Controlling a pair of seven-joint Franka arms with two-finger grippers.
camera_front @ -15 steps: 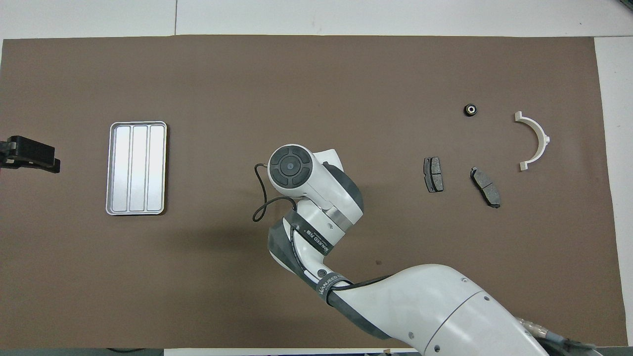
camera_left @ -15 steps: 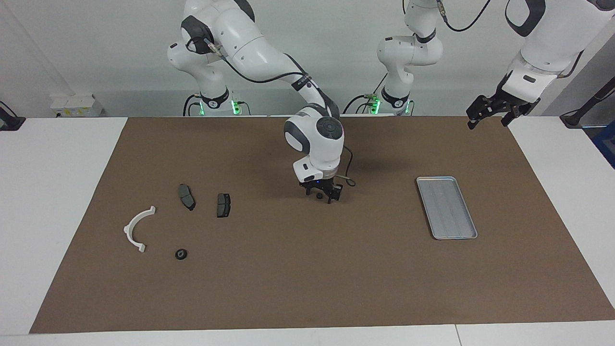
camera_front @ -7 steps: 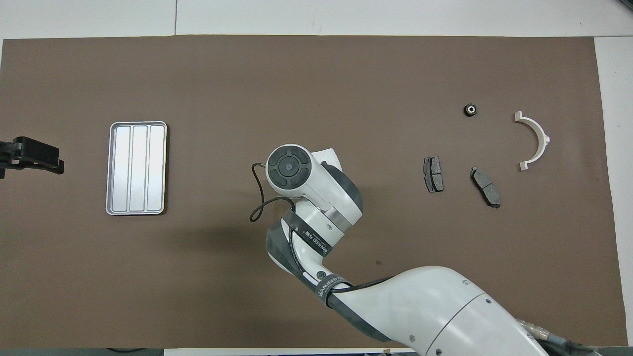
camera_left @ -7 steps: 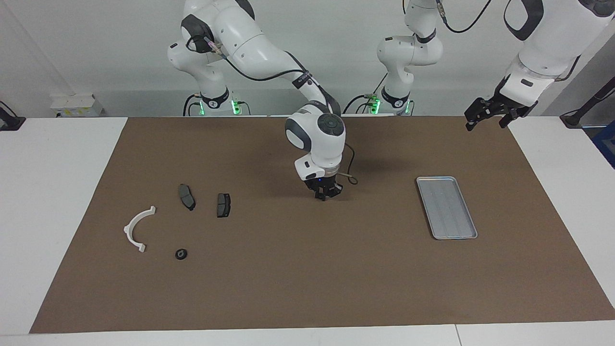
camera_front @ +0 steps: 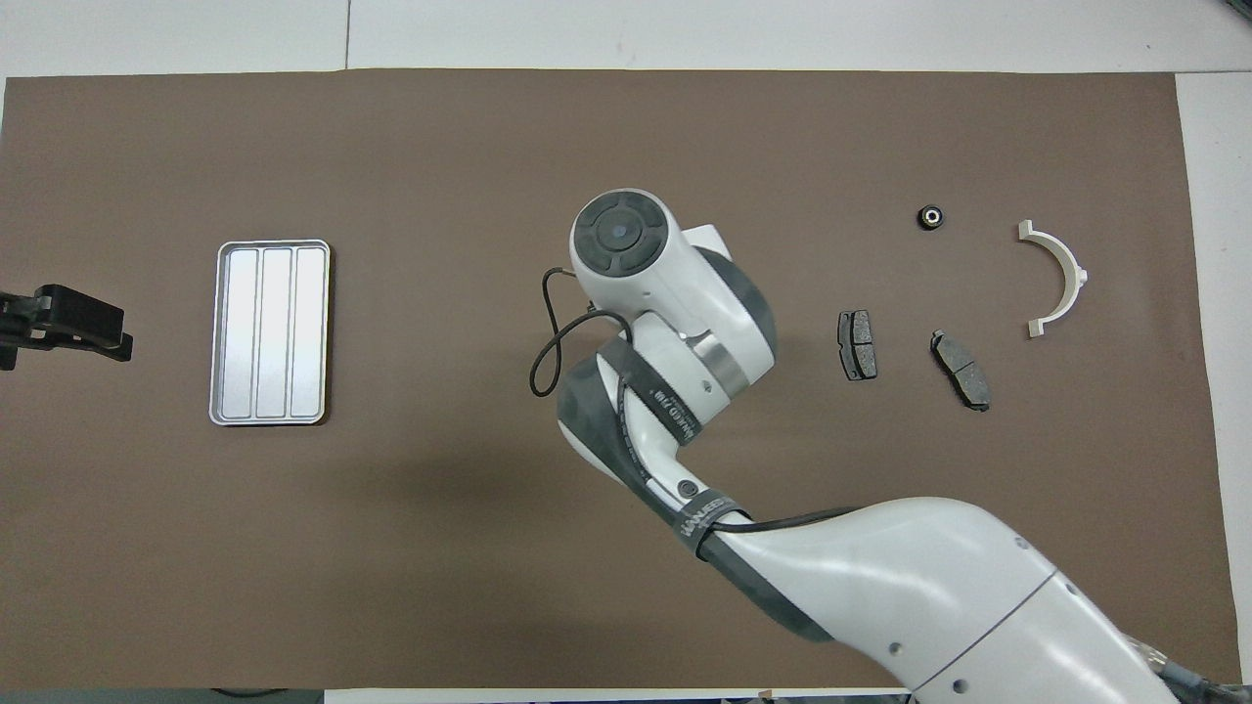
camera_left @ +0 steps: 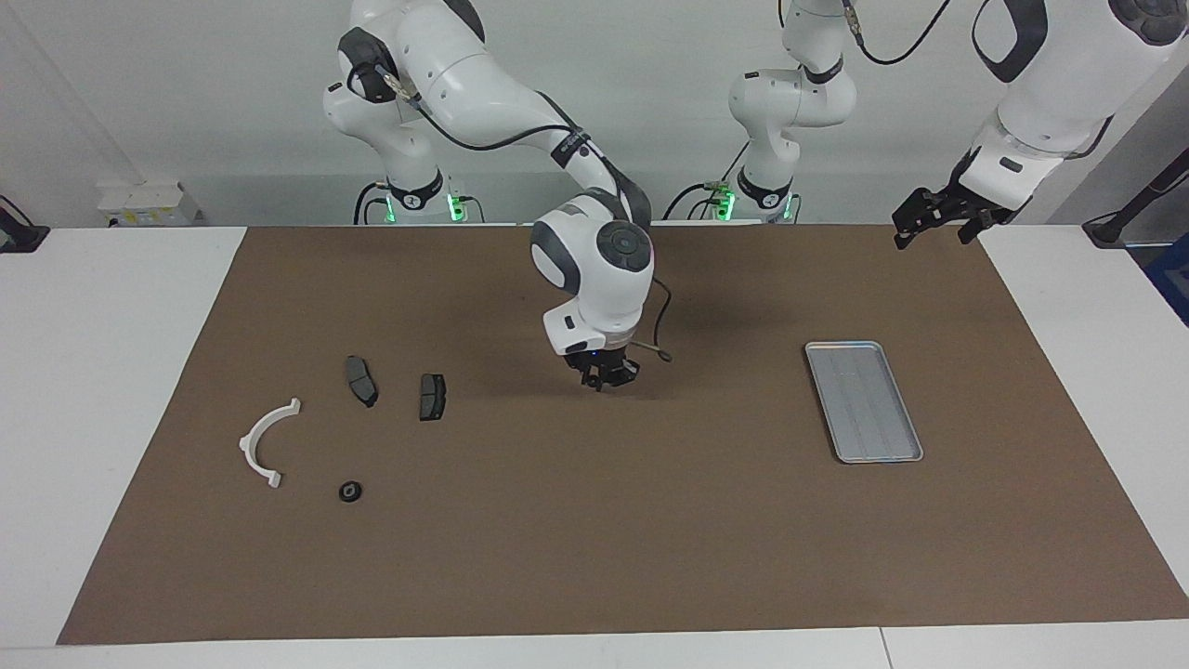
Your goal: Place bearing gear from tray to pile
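Right gripper (camera_left: 602, 379): hanging over the mat's (camera_left: 594, 520) middle, fingertips pinched together; whether anything is being gripped, I cannot tell; overhead, the wrist is hiding it.
Left gripper (camera_left: 932, 223): waiting over the mat's edge at the left arm's end, fingers spread.
Tray (camera_left: 863, 400): one, sitting near that end.
Bearing gear (camera_left: 350, 491): one, lying by the pile.
Pile: one white bracket (camera_left: 265, 442), two dark plates (camera_left: 361, 380) (camera_left: 432, 396), toward the right arm's end.
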